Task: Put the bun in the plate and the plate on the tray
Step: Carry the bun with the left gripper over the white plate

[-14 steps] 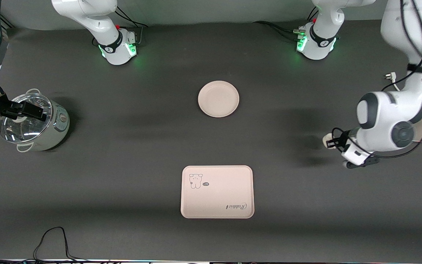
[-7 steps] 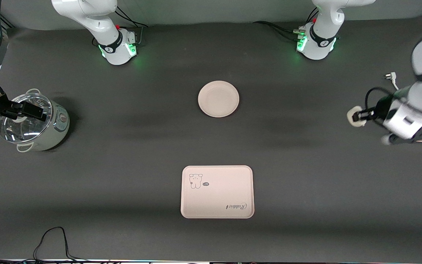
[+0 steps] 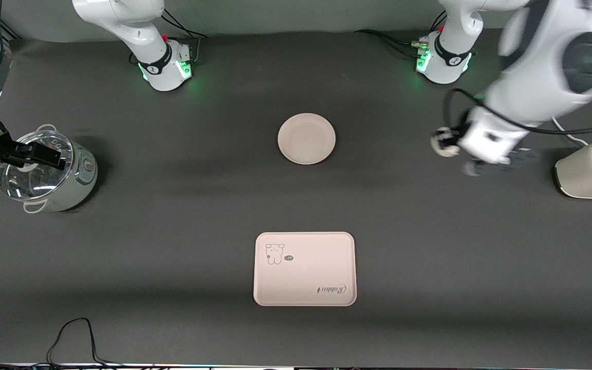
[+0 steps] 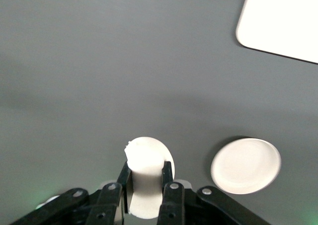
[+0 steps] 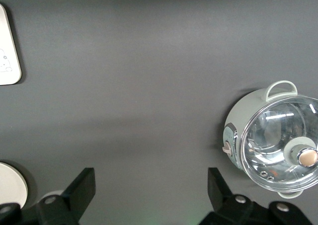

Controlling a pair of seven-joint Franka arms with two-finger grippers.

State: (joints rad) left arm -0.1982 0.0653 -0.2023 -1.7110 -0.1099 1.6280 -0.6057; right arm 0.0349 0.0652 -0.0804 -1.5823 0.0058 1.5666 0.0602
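The left end effector [image 3: 442, 142] hangs in the air over bare counter [image 3: 172, 231], clenched on the bun [image 3: 440, 141], which sits pinched between its two black fingers [image 4: 170, 187] as the left wrist view shows. Taking the plate [image 3: 306, 139] as the centre of a clock face in the front view, the held bun shows at about 3 o'clock, well apart from it and toward the left arm's end of the counter. The plate lies flat in the middle of the counter. The tray [image 3: 304, 269] lies at 6 o'clock from the plate, nearer to the front camera and apart from it, its cartoon drawing and script facing up. A pale toaster [image 3: 591, 176] stands at the left arm's end of the counter.

The right end effector [image 5: 151, 195] waits over a glass-lidded cooker pot [image 3: 44, 172] at the right arm's end, about 9 o'clock from the plate, its fingers spread wide and released, holding nothing.
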